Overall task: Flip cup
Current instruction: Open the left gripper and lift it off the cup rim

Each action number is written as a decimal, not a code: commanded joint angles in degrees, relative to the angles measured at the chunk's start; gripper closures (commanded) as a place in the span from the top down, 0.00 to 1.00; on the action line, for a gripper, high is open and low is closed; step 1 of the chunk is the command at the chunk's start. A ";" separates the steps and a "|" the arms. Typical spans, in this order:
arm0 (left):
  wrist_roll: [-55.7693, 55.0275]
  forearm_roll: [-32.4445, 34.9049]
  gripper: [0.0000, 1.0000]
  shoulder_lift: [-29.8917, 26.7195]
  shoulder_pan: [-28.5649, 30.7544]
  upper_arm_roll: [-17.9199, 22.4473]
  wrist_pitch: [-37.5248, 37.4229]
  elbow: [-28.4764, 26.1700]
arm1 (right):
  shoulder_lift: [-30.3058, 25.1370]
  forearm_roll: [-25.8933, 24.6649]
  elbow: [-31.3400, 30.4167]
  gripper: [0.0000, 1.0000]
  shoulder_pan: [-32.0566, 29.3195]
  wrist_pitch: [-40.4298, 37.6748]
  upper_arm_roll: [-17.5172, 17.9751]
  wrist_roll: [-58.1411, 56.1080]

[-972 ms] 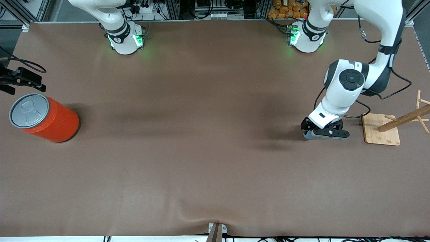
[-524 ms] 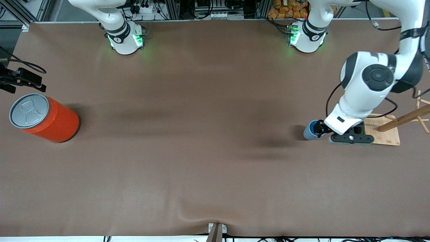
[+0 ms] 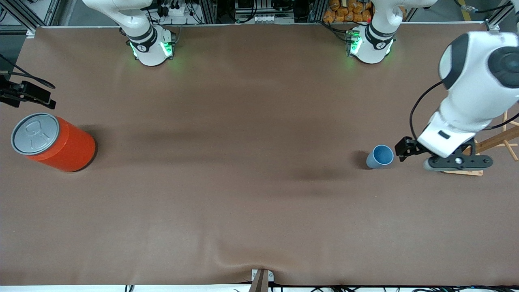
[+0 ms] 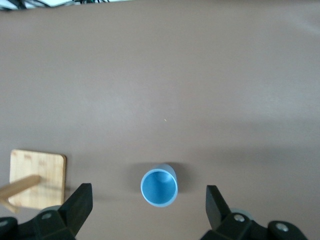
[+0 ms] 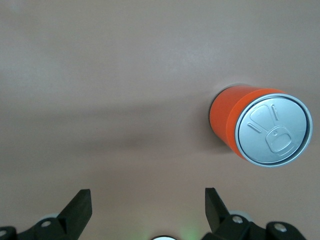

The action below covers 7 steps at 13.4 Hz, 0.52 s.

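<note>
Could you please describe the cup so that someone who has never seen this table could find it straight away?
Start at the wooden rack on its square board at the left arm's end of the brown table. Beside that board stands the cup, upright with its mouth open upward. It is small, light blue and handleless, darker blue inside, unlike the far larger orange can at the right arm's end.

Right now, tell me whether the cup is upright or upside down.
Upright. The cup stands on the table with its mouth up, its darker blue inside showing in the front and left wrist views; nothing visible in it.
</note>
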 commanded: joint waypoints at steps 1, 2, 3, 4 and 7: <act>-0.28 -3.03 1.00 -1.53 2.13 -0.24 -5.09 2.13 | -0.61 1.27 0.51 1.00 -0.47 1.36 0.04 0.55; -0.19 -3.03 1.00 -2.06 2.32 -0.33 -6.23 2.22 | -0.61 1.36 0.51 1.00 -0.38 1.89 0.13 0.37; -0.19 -3.03 1.00 -2.24 2.49 -0.15 -6.33 2.22 | -0.61 1.27 0.51 1.00 -0.21 2.25 0.21 0.37; 0.77 -3.03 1.00 -2.24 2.67 -0.06 -6.33 2.22 | -0.61 1.27 0.43 1.00 -0.03 2.16 0.30 0.37; 1.48 -3.12 1.00 -2.33 3.11 -0.15 -6.42 2.22 | -0.61 1.27 0.34 1.00 -0.38 2.16 0.30 0.37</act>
